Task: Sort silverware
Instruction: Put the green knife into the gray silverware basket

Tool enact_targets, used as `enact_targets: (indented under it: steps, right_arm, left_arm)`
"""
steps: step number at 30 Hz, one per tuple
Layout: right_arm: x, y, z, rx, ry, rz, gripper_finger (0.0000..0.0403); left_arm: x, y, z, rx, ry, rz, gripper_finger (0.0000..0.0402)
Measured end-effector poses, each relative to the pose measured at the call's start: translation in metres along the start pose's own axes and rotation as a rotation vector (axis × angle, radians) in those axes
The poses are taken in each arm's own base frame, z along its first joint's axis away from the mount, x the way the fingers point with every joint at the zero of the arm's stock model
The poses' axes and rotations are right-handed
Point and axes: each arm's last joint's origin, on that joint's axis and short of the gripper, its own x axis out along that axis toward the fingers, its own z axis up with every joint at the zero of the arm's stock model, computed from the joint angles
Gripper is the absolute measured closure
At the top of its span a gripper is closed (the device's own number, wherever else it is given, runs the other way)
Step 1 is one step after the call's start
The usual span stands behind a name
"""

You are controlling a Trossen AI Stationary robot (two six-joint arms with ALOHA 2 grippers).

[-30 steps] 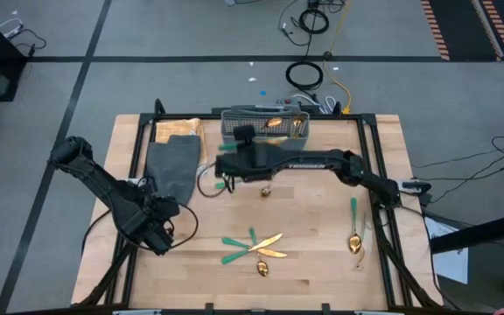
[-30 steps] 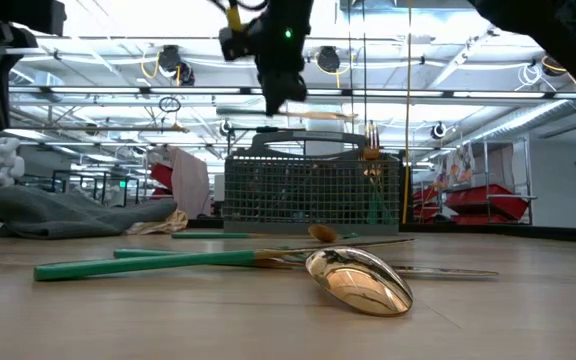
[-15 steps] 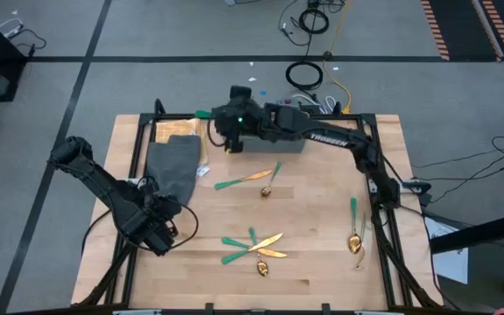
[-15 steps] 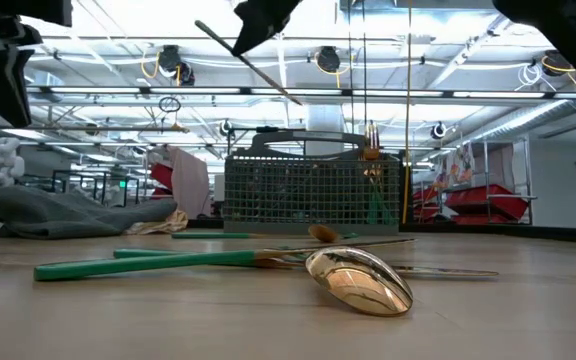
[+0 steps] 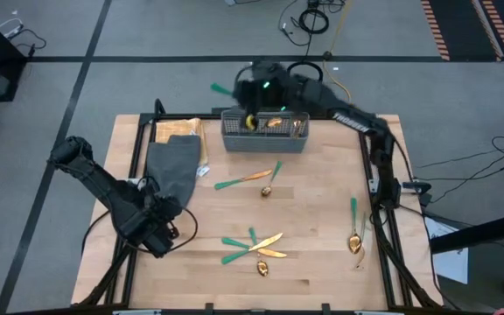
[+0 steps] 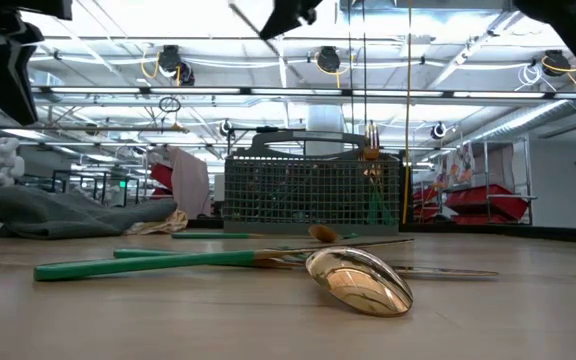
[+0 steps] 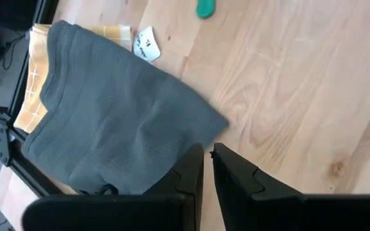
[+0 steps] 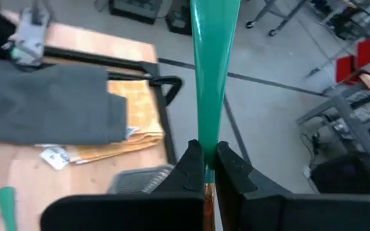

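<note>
I worked with two tools over one bench. My right tool hung above the far edge, clamped tight on the green handle of a single utensil. Its long axis was tilted: the handle pointed up and out toward the bench's left far corner, and its gold head hung down over the left end of the one grey mesh basket. I could not tell whether it was a spoon, fork or knife. Inside the basket a few gold pieces showed, but I could not count them. Loose on the bench I counted two utensils near the middle. One was a green-handled piece lying almost crosswise with its handle to the left. The other was a spoon just beside it, with its handle angled toward the basket. One more spoon lay near the right edge, lengthwise, handle toward the far side and bowl toward the front, with a thin pale piece close beside it. Toward the front sat one overlapping cluster showing three green handles fanned to the left and gold heads to the right, its full count unclear. My left tool waited low at the front left, its fingers a narrow slit apart and gripping nothing, over the edge of the one grey folded cloth, which lay on a yellow cloth.
</note>
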Motion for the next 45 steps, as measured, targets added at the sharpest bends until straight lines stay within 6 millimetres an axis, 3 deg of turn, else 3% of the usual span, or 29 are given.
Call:
enact_targets:
  steps: [5,9,13,16,19,25,29,36,45]
  right_arm:
    - [-0.048,-0.027,0.003,0.053,-0.047,0.000,0.0403]
    - [-0.088,-0.035,0.002,0.070,-0.039,0.004,0.0403]
    - [-0.113,-0.034,-0.005,0.076,-0.043,0.044,0.0403]
    - [-0.119,-0.031,-0.022,0.093,-0.037,0.050,0.0403]
    - [-0.111,-0.025,-0.048,0.122,-0.093,0.027,0.0403]
    - [-0.099,-0.008,-0.095,0.146,-0.445,0.000,0.0403]
    - [-0.076,0.003,-0.144,0.212,-0.509,-0.024,0.0403]
    - [-0.053,0.015,-0.211,0.340,-0.666,-0.047,0.0403]
    - [-0.037,0.019,-0.242,0.404,-0.603,-0.026,0.0403]
  left_arm:
    - [-0.002,-0.003,-0.002,0.003,-0.020,-0.021,0.0358]
    - [-0.004,-0.004,-0.004,-0.004,-0.029,-0.022,0.0358]
    - [-0.004,-0.004,-0.005,0.000,-0.045,-0.018,0.0358]
    - [-0.004,-0.004,-0.004,0.000,-0.050,-0.016,0.0358]
    - [-0.004,-0.004,-0.004,0.000,-0.051,-0.016,0.0358]
    - [-0.004,-0.005,-0.004,-0.022,-0.052,-0.021,0.0358]
    - [-0.004,-0.005,-0.004,-0.057,-0.052,-0.023,0.0358]
    - [-0.004,-0.006,-0.003,-0.074,-0.057,-0.037,0.0358]
    - [-0.004,-0.006,-0.003,-0.121,-0.065,-0.034,0.0358]
